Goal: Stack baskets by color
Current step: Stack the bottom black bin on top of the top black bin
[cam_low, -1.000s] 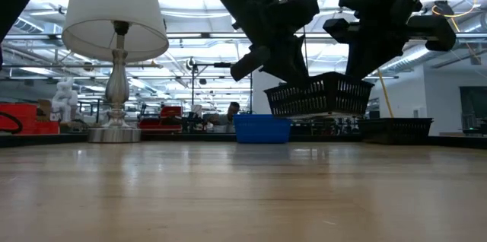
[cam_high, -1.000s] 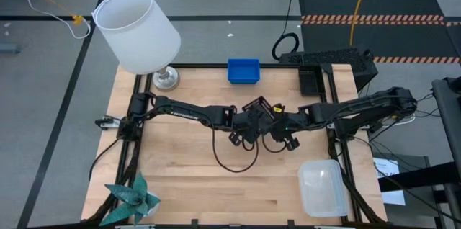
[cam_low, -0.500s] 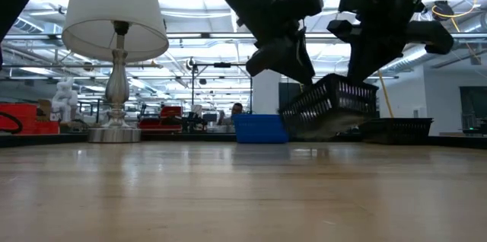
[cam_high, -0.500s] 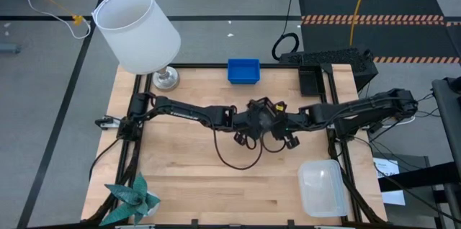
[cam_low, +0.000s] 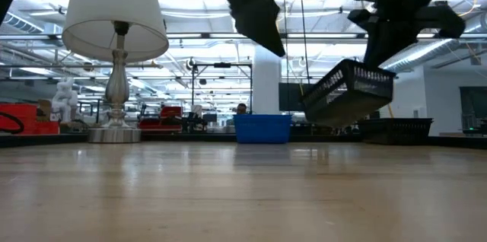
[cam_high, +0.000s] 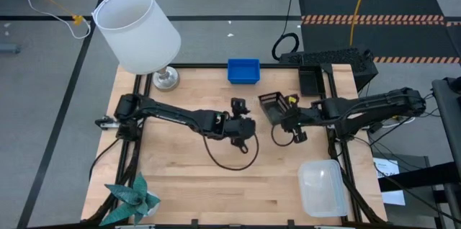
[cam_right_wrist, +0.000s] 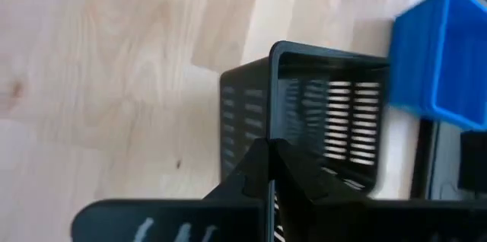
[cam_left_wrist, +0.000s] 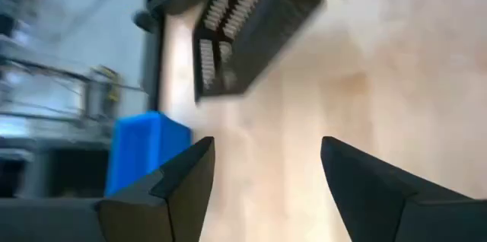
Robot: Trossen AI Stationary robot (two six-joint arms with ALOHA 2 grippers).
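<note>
A black slotted basket (cam_high: 271,106) hangs tilted above the table's middle, with my right gripper (cam_right_wrist: 270,158) shut on it; the low view shows the basket (cam_low: 348,92) clear of the wood. My left gripper (cam_left_wrist: 266,173) stands open just left of it, nothing between its fingers, and shows in the high view (cam_high: 238,108). A blue basket (cam_high: 243,70) sits at the far edge. A second black basket (cam_high: 311,81) rests at the far right corner. A clear basket (cam_high: 323,187) lies near the right front corner. My right gripper pinches the black basket's side wall at its top rim (cam_right_wrist: 268,132), one finger on each side of the wall. The fingers come slanting down from the table's right. The basket hangs tilted below them, its left end lower, lifted clear of the table.
A white-shaded lamp (cam_high: 137,31) stands at the far left corner and a teal paper plant (cam_high: 133,199) at the near left corner. A dark cable (cam_high: 234,158) loops below the left arm. Bare wood (cam_high: 187,178) lies toward the near edge.
My left gripper has opened, let go of the black basket, rolled, and drawn back up and toward the table's left. My right gripper has carried the basket toward the right; the basket, level before, now hangs tilted from that gripper alone.
</note>
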